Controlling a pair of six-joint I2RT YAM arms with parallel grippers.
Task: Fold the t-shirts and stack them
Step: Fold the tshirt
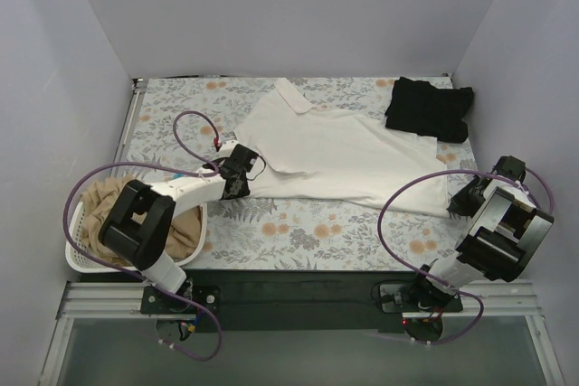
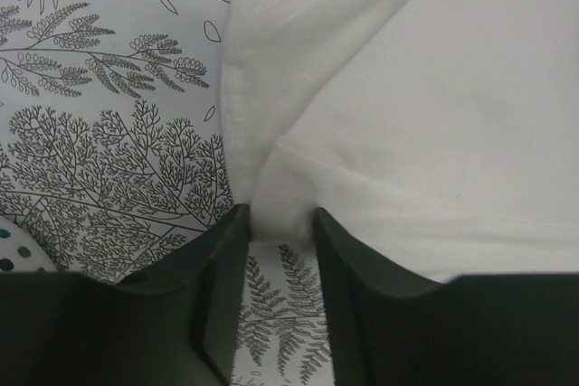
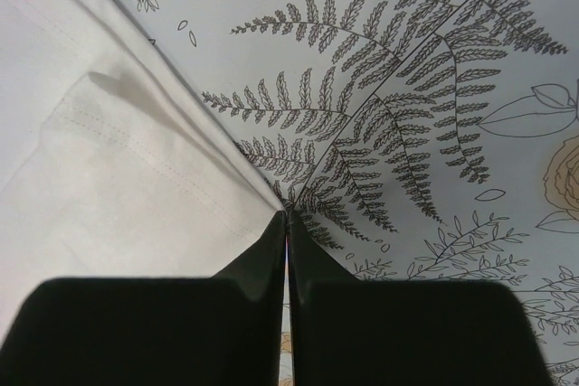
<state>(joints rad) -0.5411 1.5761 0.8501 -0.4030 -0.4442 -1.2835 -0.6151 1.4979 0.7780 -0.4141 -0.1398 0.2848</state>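
The white t-shirt [image 1: 335,155] lies spread across the flowered table, collar toward the left. My left gripper [image 1: 237,169] is at its left edge; in the left wrist view the gripper [image 2: 281,216] is closing on a bunched fold of the white t-shirt [image 2: 425,106] between its tips. My right gripper [image 1: 460,201] is at the shirt's near right corner; in the right wrist view the gripper [image 3: 287,214] is shut on the very corner of the white t-shirt [image 3: 99,160]. The black t-shirt [image 1: 430,108] lies folded at the back right. The tan t-shirt [image 1: 109,210] is bunched in the basket.
The white perforated laundry basket [image 1: 80,261] stands at the near left beside the left arm, and its rim shows in the left wrist view [image 2: 9,250]. Grey walls close in the table on three sides. Purple cables loop over both arms.
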